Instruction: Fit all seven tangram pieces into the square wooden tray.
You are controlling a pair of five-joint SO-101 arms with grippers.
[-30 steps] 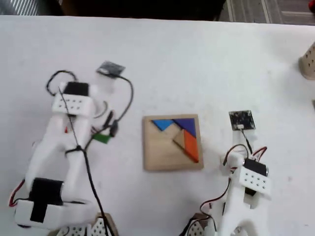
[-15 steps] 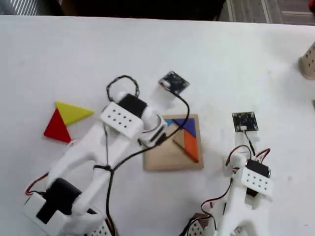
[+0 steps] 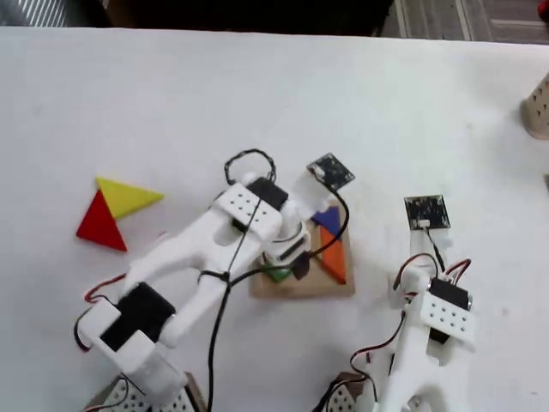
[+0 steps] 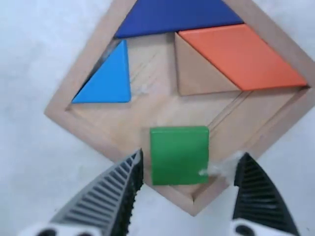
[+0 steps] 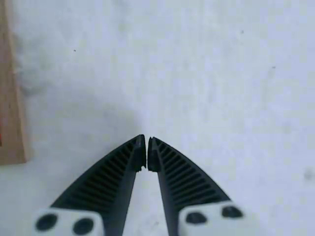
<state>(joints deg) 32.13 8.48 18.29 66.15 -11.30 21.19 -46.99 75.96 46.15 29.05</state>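
The square wooden tray lies mid-table. In the left wrist view the tray holds a dark blue triangle, a light blue triangle, an orange parallelogram and a wood-coloured triangle. A green square lies flat in one corner, between the spread fingers of my open left gripper. From above, the left arm covers the tray's left half, with the green square at its tip. My right gripper is shut and empty over bare table beside the tray.
A yellow triangle and a red triangle lie touching on the table, far left of the tray. The right arm rests at the near right. A beige perforated object stands at the right edge.
My left arm swung from the table's left side to over the tray, carrying the green square, which now lies in the tray's corner. The red and yellow triangles came into sight.
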